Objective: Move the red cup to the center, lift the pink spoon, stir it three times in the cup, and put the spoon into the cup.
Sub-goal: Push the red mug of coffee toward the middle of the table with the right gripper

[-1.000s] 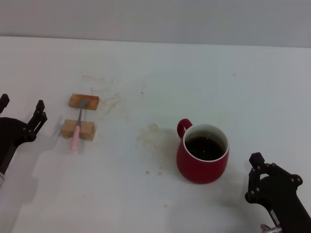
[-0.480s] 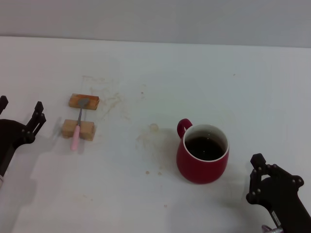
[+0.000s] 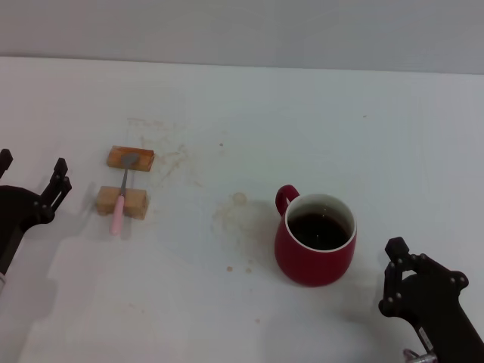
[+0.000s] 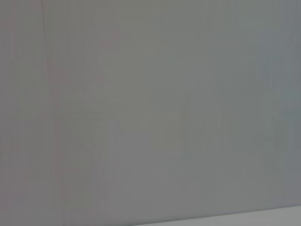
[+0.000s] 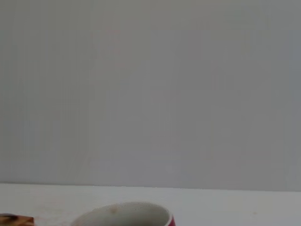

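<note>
Right gripper (image 3: 393,272): jaws shut, empty; red cup (image 3: 314,240) just beside it. Left gripper (image 3: 32,175): jaws wide, empty; pink spoon (image 3: 119,209) lies near, across two wooden blocks (image 3: 130,158).

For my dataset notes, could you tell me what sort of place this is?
Probably a lab test bench: a bare, stained white table, a red cup of dark liquid, and a pink spoon propped across two wooden blocks.
</note>
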Motion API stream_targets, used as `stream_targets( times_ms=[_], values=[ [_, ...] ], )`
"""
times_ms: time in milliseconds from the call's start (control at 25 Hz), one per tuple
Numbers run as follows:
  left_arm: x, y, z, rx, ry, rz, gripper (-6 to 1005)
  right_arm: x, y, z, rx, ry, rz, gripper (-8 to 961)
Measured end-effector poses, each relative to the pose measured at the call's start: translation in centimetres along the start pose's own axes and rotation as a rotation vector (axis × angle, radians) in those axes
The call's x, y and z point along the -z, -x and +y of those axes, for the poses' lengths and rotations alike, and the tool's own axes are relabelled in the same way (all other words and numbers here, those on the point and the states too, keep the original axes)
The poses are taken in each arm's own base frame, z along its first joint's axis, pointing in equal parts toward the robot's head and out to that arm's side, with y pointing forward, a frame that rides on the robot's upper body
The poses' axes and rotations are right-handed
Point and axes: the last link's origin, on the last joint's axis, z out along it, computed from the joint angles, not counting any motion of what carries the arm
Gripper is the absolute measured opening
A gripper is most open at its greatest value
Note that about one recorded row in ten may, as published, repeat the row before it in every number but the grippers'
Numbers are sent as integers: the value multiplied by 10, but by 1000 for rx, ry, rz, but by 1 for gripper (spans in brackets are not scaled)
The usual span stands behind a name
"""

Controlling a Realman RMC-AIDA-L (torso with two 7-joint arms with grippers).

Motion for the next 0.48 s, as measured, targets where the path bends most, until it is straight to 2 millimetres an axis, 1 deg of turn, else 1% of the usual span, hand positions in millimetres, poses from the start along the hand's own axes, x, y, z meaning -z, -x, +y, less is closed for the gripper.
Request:
stream_targets(
  times_ms=[480],
  values=[
    [-1, -1, 0, -1, 1, 3, 843, -9, 0, 9, -7, 62, 18, 1]
  ],
)
